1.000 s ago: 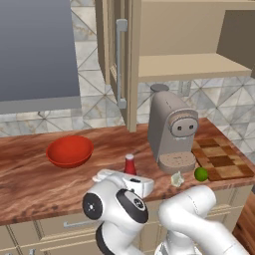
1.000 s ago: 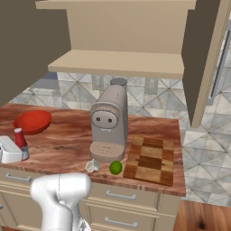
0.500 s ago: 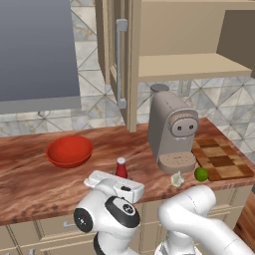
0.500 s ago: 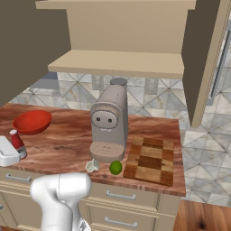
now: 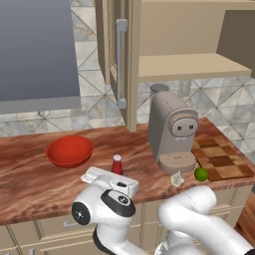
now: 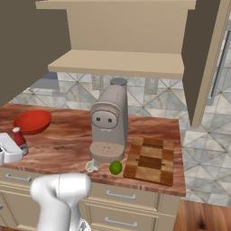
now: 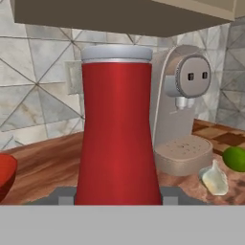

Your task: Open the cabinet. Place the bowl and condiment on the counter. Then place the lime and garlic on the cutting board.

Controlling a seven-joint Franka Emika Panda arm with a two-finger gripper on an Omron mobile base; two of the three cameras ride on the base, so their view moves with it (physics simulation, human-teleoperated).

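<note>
My gripper (image 7: 116,194) is shut on the condiment (image 7: 118,129), a red bottle with a white cap, held upright just over the counter (image 5: 30,179). From the base, the bottle (image 5: 117,164) pokes up behind my white hand (image 5: 110,182), right of the red bowl (image 5: 69,150). The lime (image 5: 200,174) and the garlic (image 5: 177,179) lie on the counter in front of the coffee machine, just left of the checkered cutting board (image 5: 221,159). The cabinet (image 5: 189,64) stands open, its door (image 5: 118,64) swung left. Whether the bottle's base touches the counter is hidden.
A beige coffee machine (image 5: 172,129) stands between the bottle and the cutting board. A dark grey panel (image 5: 37,50) hangs on the wall above the bowl. Beige drawers (image 6: 122,198) run under the counter's front edge.
My hand with the bottle has drifted a little left. Bowl, lime and garlic have stayed put.
</note>
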